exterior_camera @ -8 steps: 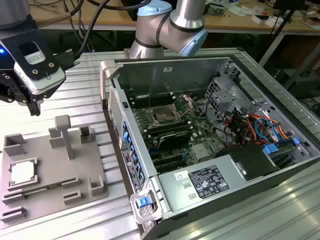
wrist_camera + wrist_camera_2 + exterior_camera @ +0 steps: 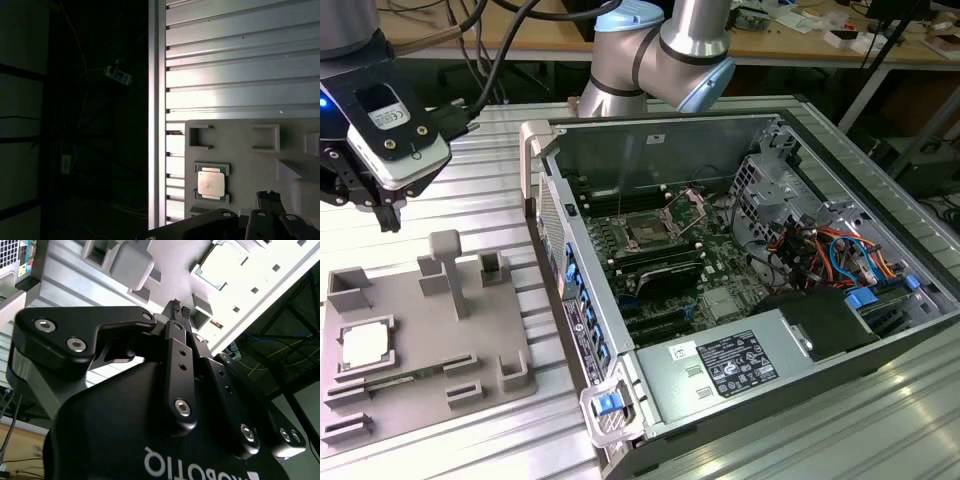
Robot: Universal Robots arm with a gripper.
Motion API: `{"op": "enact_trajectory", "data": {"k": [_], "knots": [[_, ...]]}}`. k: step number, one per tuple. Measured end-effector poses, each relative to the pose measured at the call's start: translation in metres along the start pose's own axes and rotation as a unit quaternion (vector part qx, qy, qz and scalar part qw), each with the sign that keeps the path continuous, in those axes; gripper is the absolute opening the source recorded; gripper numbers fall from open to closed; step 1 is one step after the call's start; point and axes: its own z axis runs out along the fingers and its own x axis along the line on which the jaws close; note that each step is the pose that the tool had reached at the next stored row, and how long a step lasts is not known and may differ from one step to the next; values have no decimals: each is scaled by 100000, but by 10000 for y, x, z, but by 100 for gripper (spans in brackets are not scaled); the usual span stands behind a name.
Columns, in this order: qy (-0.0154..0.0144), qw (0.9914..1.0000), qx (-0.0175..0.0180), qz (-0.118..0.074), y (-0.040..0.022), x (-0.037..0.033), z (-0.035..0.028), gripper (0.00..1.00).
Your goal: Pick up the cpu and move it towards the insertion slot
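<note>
The gripper [image 2: 386, 215] hangs at the upper left of the exterior view, above the ribbed aluminium table [image 2: 490, 165] and the far end of a grey fixture tray [image 2: 425, 335]. In the second wrist view its black fingertips [image 2: 176, 305] sit pressed together with nothing between them. The cpu [image 2: 365, 346] lies flat in its square nest on the tray, at the lower left of the exterior view, well apart from the gripper. In the first wrist view its silvery top [image 2: 211, 183] shows just beside the fingertips. The insertion slot [image 2: 647, 232] sits inside the open computer case [image 2: 650, 128] at the centre of the exterior view, with its hinged plate [image 2: 691, 205] raised.
</note>
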Motion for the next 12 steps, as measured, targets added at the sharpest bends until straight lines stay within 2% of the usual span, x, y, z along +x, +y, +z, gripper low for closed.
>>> {"op": "enact_trajectory", "data": {"k": [5,12], "knots": [[1,100000,-1,-6,-2,27,7,11],[1,100000,2,1,-2,28,7,11]]}}
